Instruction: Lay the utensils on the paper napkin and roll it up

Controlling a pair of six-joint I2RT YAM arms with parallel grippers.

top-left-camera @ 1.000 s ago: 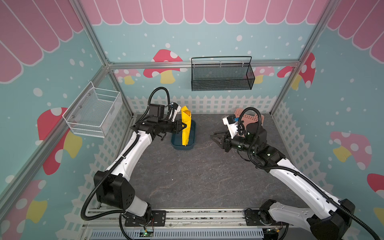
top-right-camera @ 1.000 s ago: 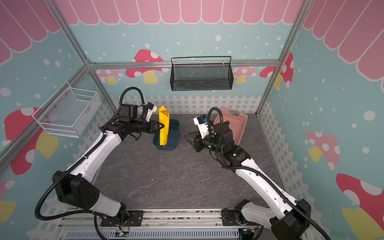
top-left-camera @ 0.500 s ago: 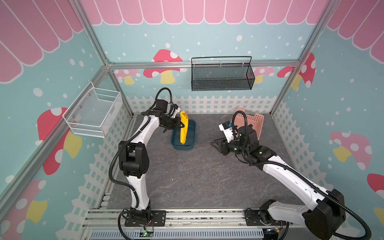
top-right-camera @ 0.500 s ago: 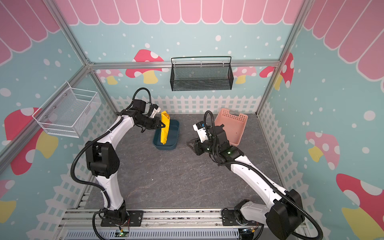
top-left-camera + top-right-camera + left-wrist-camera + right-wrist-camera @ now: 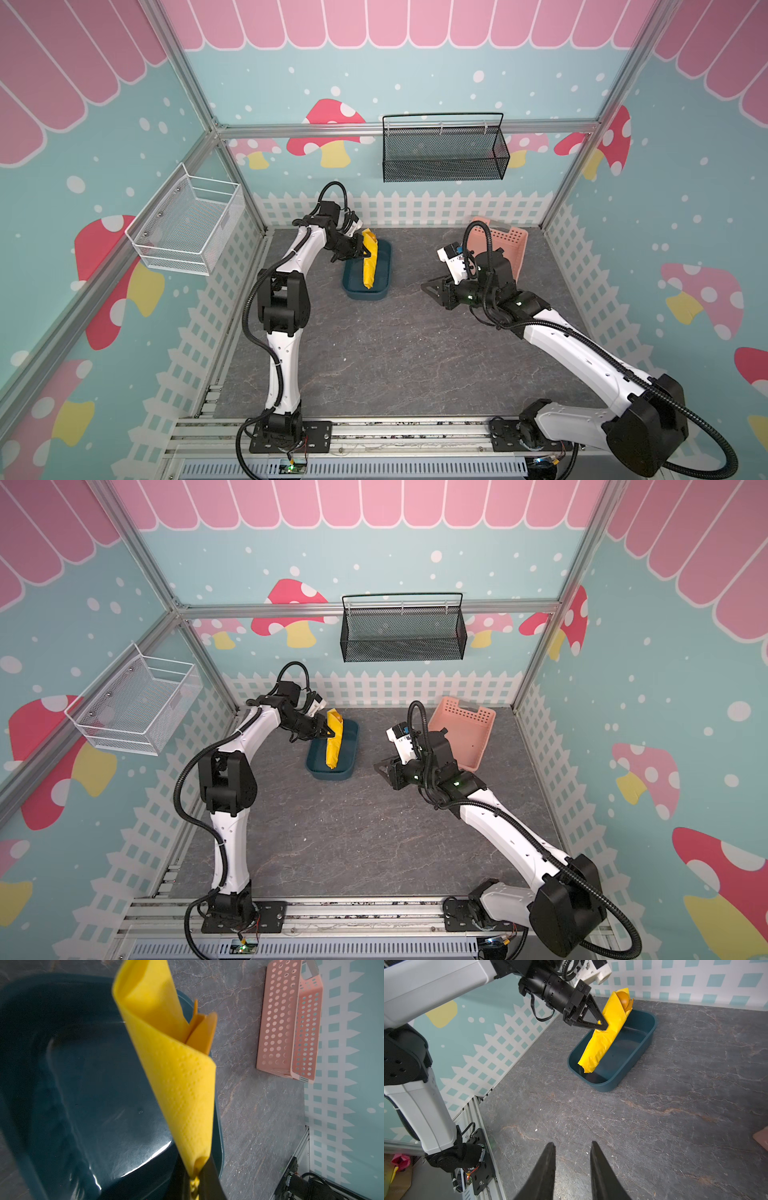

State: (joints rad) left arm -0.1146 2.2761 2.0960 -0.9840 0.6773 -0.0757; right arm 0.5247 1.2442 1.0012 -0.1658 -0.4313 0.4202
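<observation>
The left tool (image 5: 602,1023) is clamped on the side of the paper napkin (image 5: 604,1032), which is rolled into a bright yellow tube around the utensils (image 5: 204,1032). The pinch sits in the upper part of the roll, with the paper bunched between the black fingertips (image 5: 209,1176) in the left wrist view. The roll hangs tilted over the dark blue tub (image 5: 633,1057): its lower end dips inside the tub toward the near end, though I cannot tell whether it touches the bottom, and its upper end rises above the far rim. From the open top of the roll the round orange bowl of the spoon (image 5: 623,997) shows, and flat orange tips stick out beside it. In both top views the roll lies along the tub's length, on the left half of the dark grey table (image 5: 395,353). The right tool (image 5: 572,1145) hovers high over bare table, well apart from the tub, its jaws parted with nothing between them. A pink perforated basket (image 5: 469,737) stands at the back right, just behind the right arm's wrist.
</observation>
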